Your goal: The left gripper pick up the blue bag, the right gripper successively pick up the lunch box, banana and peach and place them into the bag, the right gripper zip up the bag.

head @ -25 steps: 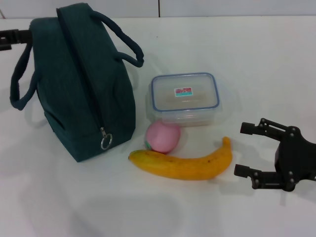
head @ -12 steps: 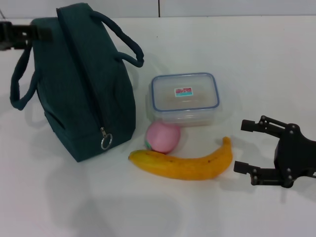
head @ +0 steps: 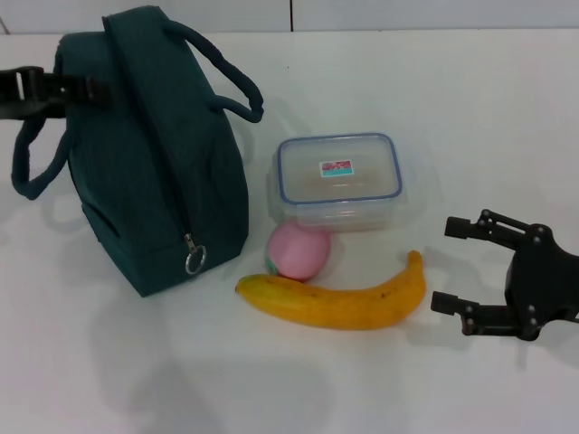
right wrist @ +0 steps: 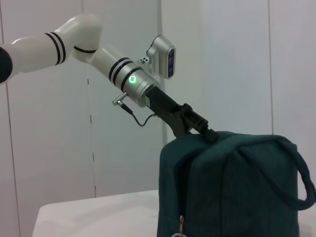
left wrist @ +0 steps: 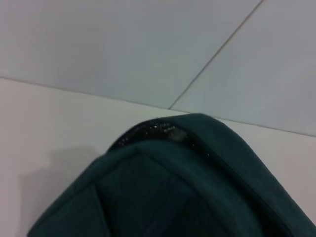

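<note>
A dark blue-green bag [head: 149, 154] stands upright on a white surface [head: 380, 81], its zipper open, the pull ring [head: 195, 260] hanging at the near end. The left gripper [head: 77, 89] reaches in from the side at the bag's top far corner, right against the fabric beside the rear handle loop [head: 32, 163]; from across the room, the right wrist view shows its dark fingers [right wrist: 197, 126] resting on the bag's top edge, but I cannot tell whether they are open or clamped on anything. The right gripper [head: 470, 271] waits low over the surface, well apart from the bag, jaws spread wide and holding nothing. Just beyond its fingertips lies the banana [head: 339, 297]; a pink peach [head: 298, 250] touches the banana's back, and the clear lunch box [head: 338, 179] with a blue-rimmed lid sits behind the peach, near the bag's side. The step in hand looks to be the left gripper taking hold of the bag. To do it well it should catch the handle or a firm fold at the top and lift straight, so the bag does not tip toward the lunch box. The left wrist view shows only the bag's rounded top, none of that gripper's own fingers. The bag's interior is hidden, and the left arm is cut off at the head view's edge.
</note>
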`<state>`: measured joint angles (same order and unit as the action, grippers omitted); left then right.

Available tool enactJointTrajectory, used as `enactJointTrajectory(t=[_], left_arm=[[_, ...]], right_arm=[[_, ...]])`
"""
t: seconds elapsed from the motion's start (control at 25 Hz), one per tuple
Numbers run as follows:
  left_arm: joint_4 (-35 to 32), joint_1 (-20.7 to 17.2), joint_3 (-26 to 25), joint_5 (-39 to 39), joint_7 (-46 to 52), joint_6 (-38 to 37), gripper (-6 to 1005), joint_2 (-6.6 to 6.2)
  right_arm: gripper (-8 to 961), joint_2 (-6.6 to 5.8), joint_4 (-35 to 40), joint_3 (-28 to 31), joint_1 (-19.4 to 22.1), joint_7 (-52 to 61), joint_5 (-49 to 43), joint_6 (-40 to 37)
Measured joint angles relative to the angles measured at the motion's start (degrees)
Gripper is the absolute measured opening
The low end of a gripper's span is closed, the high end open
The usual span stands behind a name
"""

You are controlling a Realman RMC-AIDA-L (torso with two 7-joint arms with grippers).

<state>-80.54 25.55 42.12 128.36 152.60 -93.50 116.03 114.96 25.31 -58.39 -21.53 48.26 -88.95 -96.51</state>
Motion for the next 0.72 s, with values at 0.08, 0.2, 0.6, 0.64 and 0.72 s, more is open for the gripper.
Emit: enactJointTrajectory(t=[0.08,0.2,0.6,0.64,0.72], left_arm=[[-0.15,-0.09,0.20,0.47,0.29,-0.10,855,0.28],[-0.11,0.00,1.05,2.34,1.00,-0.32,808,0.14],[0.05,0.53,1.56,3.26,4.57,-1.20,505,0.13],[0.05,0.53,1.56,3.19,4.88,-1.34,484,0.08],[0.04,0.54,1.56,2.65,5.13,-1.81,443,0.08]], right_arm=[[879,0.00,0.00,0.20,0.00,-0.01,0.00,0.01],[878,0.03,0.00,0.29,0.00,-0.15,0.00,0.00],[877,0.14,0.00,0.37,0.06,-0.36,0.00,-0.18],[877,0.16,0.00,0.38,0.08,-0.37,0.00,-0.18],[877,0.17,0.00,0.39,0.16,-0.37,0.00,-0.15]])
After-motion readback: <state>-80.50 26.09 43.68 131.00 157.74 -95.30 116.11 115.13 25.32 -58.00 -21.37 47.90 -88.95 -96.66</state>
